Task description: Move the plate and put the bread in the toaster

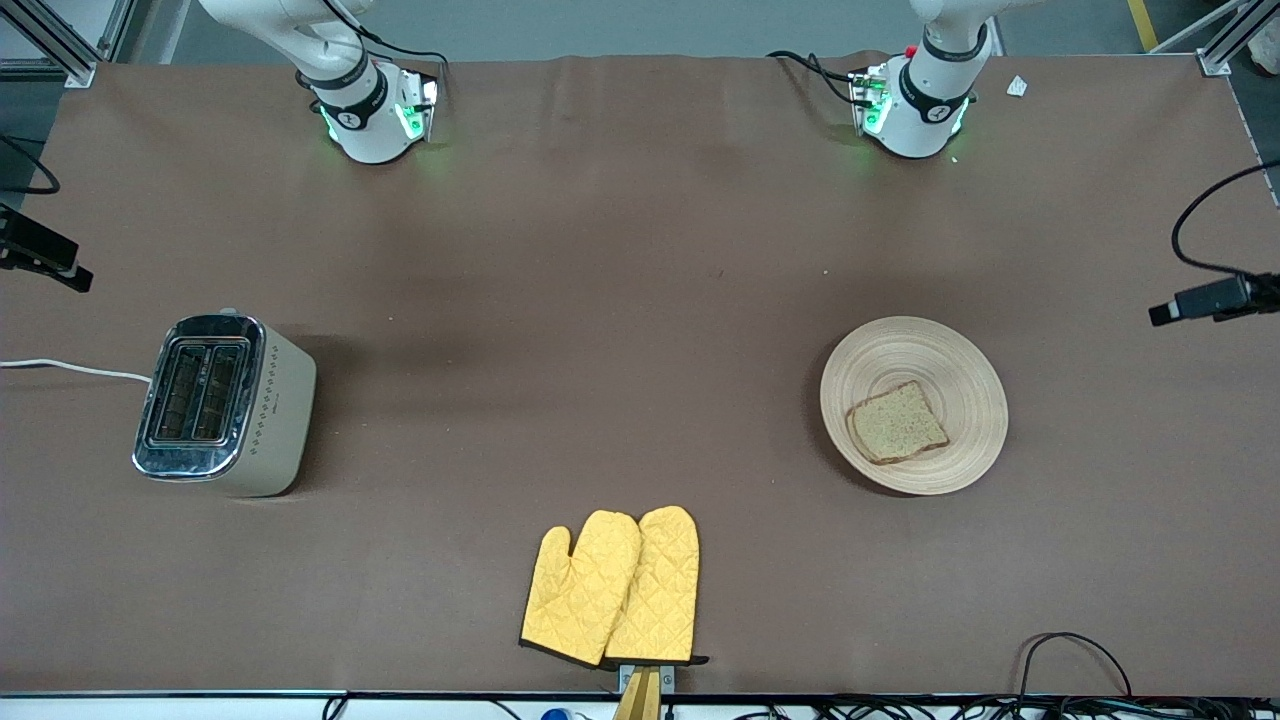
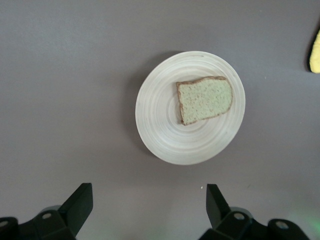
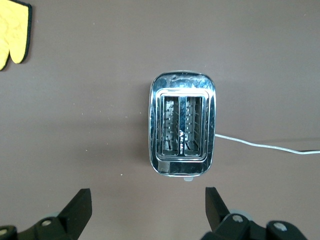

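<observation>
At lower right of the front view, the bread (image 1: 897,422) lies on the plate (image 1: 960,360), unmoved; the toaster (image 1: 225,405) stands empty at mid-left. Left gripper (image 2: 150,210) and right gripper (image 3: 148,210) hover spread, holding nothing. Everything remains.

The toaster (image 1: 225,405) is showing a glossy chrome top over a matt cream body. The plate (image 1: 914,404) is looking like smooth ringed wood, the bread (image 1: 897,423) rough and speckled. Quilted yellow cloth mitts (image 1: 612,587) are lying on a matt brown table (image 1: 600,300).
</observation>
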Motion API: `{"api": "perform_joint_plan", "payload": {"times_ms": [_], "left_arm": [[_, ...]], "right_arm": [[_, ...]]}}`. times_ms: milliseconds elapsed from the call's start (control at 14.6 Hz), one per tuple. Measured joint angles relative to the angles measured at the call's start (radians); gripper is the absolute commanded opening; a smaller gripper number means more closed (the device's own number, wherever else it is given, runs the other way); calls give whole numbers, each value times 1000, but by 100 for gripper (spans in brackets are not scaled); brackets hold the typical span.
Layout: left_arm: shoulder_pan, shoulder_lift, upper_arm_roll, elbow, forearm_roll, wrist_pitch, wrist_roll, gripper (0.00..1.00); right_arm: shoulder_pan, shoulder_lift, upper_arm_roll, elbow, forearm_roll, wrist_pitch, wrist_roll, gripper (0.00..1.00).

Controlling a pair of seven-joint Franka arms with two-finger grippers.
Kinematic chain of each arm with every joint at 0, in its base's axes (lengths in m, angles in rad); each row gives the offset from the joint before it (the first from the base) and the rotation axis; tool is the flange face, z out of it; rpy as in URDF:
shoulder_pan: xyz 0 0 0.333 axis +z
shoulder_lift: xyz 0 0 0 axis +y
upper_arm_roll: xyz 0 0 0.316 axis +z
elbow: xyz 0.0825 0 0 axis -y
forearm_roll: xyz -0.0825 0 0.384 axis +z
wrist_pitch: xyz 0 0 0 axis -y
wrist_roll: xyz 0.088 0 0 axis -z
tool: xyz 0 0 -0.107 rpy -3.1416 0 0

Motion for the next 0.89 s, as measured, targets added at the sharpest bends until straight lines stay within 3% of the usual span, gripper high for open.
{"api": "perform_joint_plan", "payload": {"times_ms": [275,549,687,893], "left_arm": [[84,150,1,-1,-180,28,202,100],[190,352,1,-2,-389,29,481,100],[208,448,1,0,-478,30,599,99],[211,545,1,7,-544,32,678,70]], "right_arm": [[31,2,1,-27,30,0,-12,100],[207,30,7,-30,39,38,19,100],[240,61,8,-30,75,63,77,100],[238,92,0,-31,116,96,103,100]]}}
